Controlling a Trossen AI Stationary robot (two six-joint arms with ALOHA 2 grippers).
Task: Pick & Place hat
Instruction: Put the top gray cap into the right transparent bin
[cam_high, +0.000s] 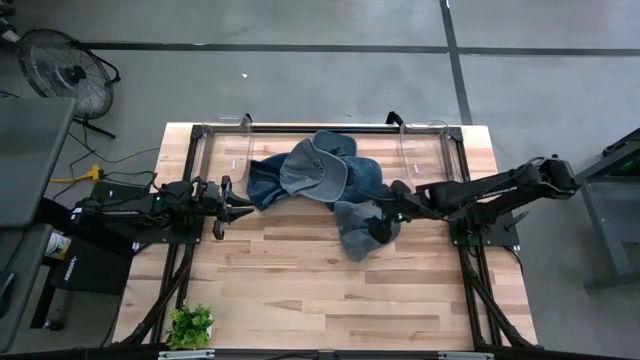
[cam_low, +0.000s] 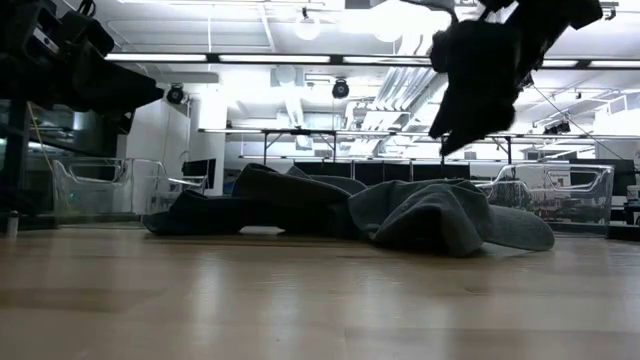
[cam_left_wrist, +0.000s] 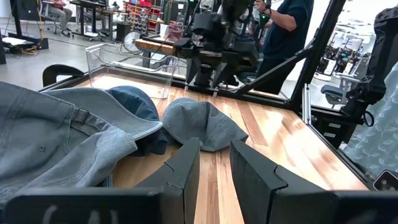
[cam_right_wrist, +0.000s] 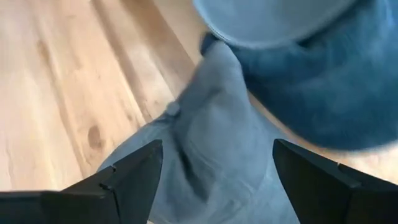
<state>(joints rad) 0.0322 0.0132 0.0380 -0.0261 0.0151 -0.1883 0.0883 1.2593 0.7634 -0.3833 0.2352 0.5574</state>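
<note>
A pile of hats lies at the far middle of the table: a grey cap (cam_high: 315, 170) on top of blue denim hats (cam_high: 268, 182), and a grey hat (cam_high: 355, 240) at the pile's near right, also seen in the low view (cam_low: 440, 215). My right gripper (cam_high: 380, 228) is open and hangs above this grey hat (cam_right_wrist: 205, 143), well clear of it in the low view (cam_low: 470, 110). My left gripper (cam_high: 245, 207) is open and empty, level, just left of the pile; its wrist view (cam_left_wrist: 214, 165) looks across at the denim hats (cam_left_wrist: 56, 134) and the grey hat (cam_left_wrist: 199, 121).
Two clear plastic bins stand at the table's far edge (cam_high: 232, 135) (cam_high: 422, 140). A small green plant (cam_high: 190, 325) sits at the near left corner. A black frame (cam_high: 470, 240) runs round the table. A person (cam_left_wrist: 286, 25) stands beyond the table. Bare wood lies on the near half.
</note>
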